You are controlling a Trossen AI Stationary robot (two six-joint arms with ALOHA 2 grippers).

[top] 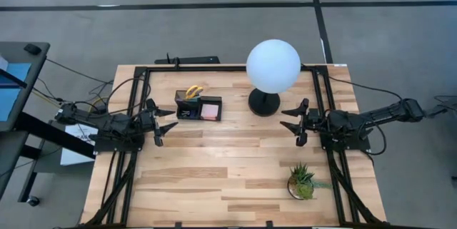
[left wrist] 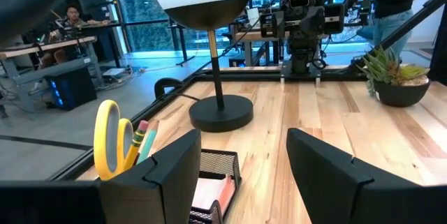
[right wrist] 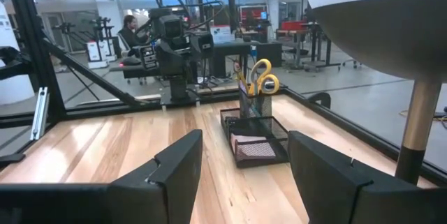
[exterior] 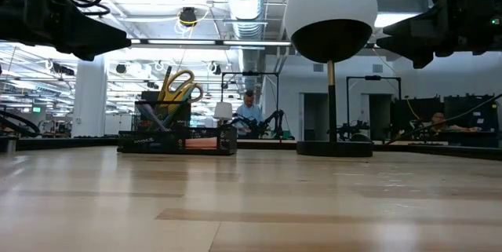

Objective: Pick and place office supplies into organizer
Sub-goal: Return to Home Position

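The black organizer stands on the table's far-left part. Yellow-handled scissors and pens stand upright in its taller cup, next to a pencil. The pink sticky-note pad lies in its lower tray. My left gripper hovers open at the table's left, just near-left of the organizer. My right gripper hovers open at the right, beside the lamp base. Both hold nothing. In the low view the organizer sits on the wood, both arms high above.
A white globe lamp on a round black base stands right of the organizer. A small green potted plant sits near the right near corner. A black frame borders the table. People show in the room beyond.
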